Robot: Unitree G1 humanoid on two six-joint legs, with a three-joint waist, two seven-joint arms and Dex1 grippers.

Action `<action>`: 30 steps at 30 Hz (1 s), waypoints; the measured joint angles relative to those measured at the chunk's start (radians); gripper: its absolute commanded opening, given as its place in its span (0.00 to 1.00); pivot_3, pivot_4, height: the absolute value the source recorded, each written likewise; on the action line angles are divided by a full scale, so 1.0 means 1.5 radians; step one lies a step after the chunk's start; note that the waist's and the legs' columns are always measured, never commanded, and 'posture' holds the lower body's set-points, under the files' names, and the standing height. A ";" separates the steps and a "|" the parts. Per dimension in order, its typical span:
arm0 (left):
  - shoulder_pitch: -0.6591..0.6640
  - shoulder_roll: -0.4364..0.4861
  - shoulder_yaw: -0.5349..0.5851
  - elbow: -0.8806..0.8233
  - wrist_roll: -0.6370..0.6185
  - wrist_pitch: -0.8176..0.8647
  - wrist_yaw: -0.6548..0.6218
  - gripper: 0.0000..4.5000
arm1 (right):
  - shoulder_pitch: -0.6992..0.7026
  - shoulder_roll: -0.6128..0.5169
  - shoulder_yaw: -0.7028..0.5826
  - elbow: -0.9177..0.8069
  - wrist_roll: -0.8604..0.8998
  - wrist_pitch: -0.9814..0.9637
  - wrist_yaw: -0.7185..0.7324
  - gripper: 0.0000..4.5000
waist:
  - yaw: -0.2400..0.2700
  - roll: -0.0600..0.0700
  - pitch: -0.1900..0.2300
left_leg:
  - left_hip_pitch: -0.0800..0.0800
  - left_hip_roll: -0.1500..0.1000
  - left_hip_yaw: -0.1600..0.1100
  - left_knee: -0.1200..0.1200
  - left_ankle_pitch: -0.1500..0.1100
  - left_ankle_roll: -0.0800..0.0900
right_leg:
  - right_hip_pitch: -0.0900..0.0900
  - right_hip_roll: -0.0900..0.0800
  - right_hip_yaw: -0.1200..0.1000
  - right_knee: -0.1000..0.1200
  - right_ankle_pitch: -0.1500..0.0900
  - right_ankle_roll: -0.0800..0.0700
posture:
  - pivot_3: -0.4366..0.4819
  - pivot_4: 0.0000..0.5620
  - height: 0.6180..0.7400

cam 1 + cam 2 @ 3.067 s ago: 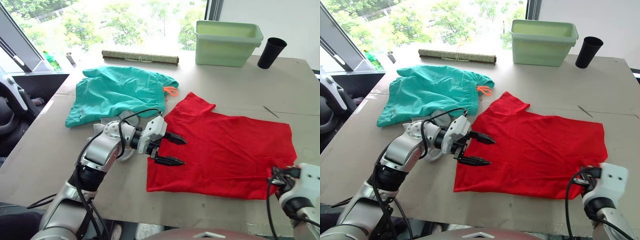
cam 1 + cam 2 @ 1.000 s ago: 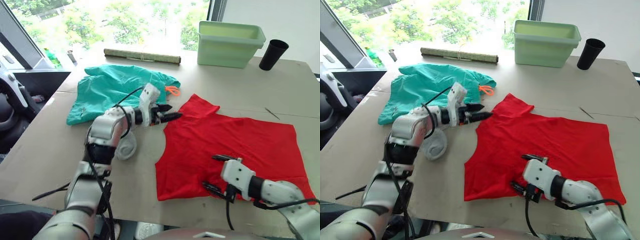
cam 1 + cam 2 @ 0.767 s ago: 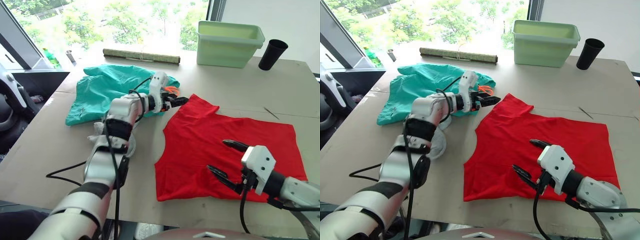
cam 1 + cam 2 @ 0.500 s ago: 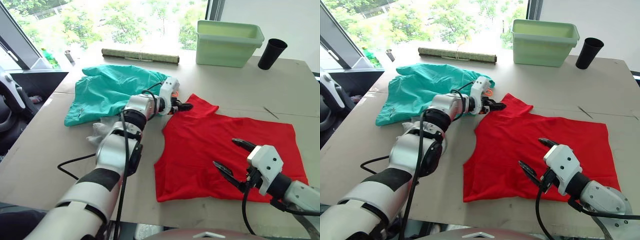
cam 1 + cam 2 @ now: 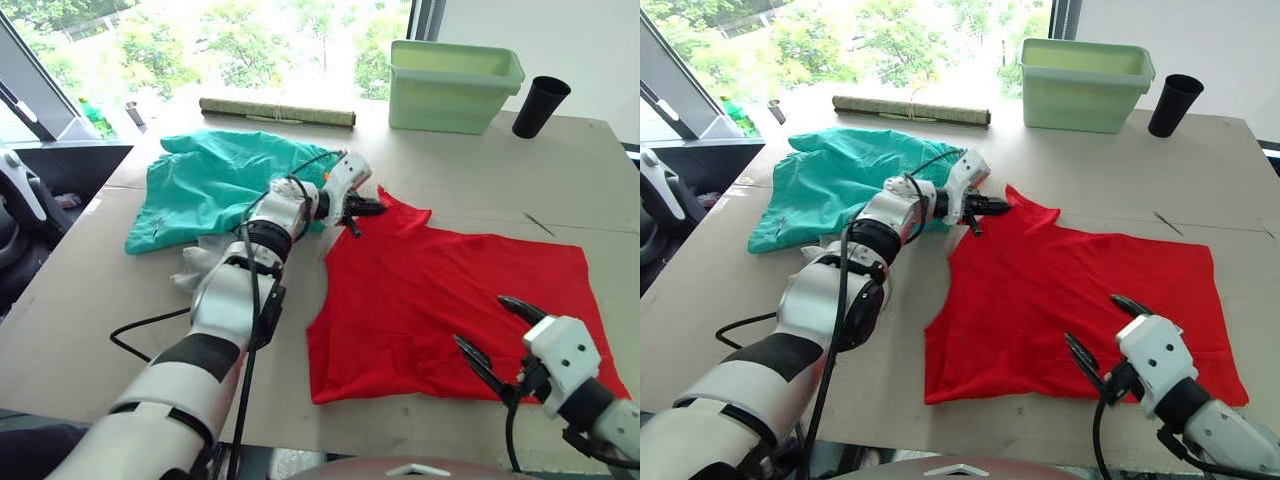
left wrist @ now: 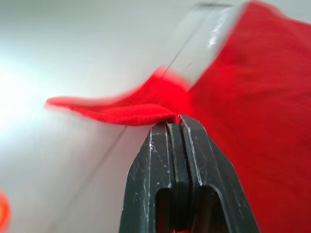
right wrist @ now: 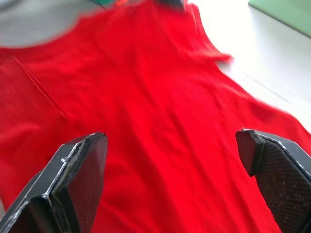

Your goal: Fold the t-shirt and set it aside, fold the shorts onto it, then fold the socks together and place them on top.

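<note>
One t-shirt (image 6: 233,87) corner between left claw (image 6: 175,121) tips

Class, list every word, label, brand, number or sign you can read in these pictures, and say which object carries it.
None can be read.
The t-shirt, shorts, green bin and black cup show no print.
The left gripper and right gripper bear no legible marking.

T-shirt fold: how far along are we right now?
Barely started. Nothing is folded yet: the t-shirt lies spread flat. In hand: the left gripper has its jaws shut on the shirt's far sleeve edge, while the right gripper hovers open over the near hem. The shorts and the socks lie untouched.
</note>
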 measured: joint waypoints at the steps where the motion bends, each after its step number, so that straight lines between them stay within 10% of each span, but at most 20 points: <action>1: 0.021 0.005 -0.004 -0.034 0.000 -0.057 -0.021 0.01 | 0.007 0.000 -0.010 0.000 0.004 -0.005 0.000 1.00 | 0.000 0.000 0.000 | 0.000 0.000 0.000 0.000 0.000 0.000 | 0.000 0.000 0.000 0.000 0.000 0.000 | 0.48 0.27 1.00; 9: 0.222 0.106 -0.111 -0.152 0.050 -0.587 -0.121 0.01 | 0.041 0.010 -0.061 -0.003 0.021 -0.008 0.028 1.00 | -0.002 0.002 -0.001 | 0.001 0.001 0.002 -0.001 -0.002 0.003 | 0.000 0.001 0.001 0.000 0.000 0.000 | 0.48 0.27 1.00; 11: 0.253 0.135 -0.112 -0.129 0.042 -0.573 -0.137 0.23 | 0.041 0.016 -0.061 -0.001 0.018 -0.002 0.039 1.00 | 0.000 0.002 -0.001 | 0.000 0.001 0.000 0.000 -0.002 0.003 | 0.000 0.001 0.000 0.000 0.000 0.000 | 0.48 0.27 1.00; 13: 0.251 0.133 -0.089 -0.135 0.006 -0.480 -0.131 0.42 | 0.040 0.020 -0.060 0.002 0.012 -0.002 0.045 1.00 | 0.007 0.002 -0.001 | 0.000 0.001 -0.001 0.001 -0.002 0.004 | 0.000 0.000 -0.002 0.000 -0.002 0.002 | 0.48 0.27 1.00; 20: 0.232 0.188 -0.047 -0.316 -0.156 0.249 -0.200 0.42 | 0.042 0.050 -0.058 0.025 -0.021 -0.014 0.073 1.00 | -0.001 0.002 -0.001 | 0.000 0.000 -0.001 0.002 -0.003 0.005 | 0.000 0.001 0.000 0.000 -0.002 0.003 | 0.48 0.27 1.00; 30: 0.191 0.191 -0.024 -0.414 -0.225 0.838 -0.050 0.42 | 0.039 0.068 -0.058 0.049 -0.045 -0.032 0.102 1.00 | 0.001 0.002 -0.001 | 0.000 0.000 -0.001 0.001 -0.003 0.005 | 0.000 0.000 0.000 0.001 -0.002 0.003 | 0.48 0.27 1.00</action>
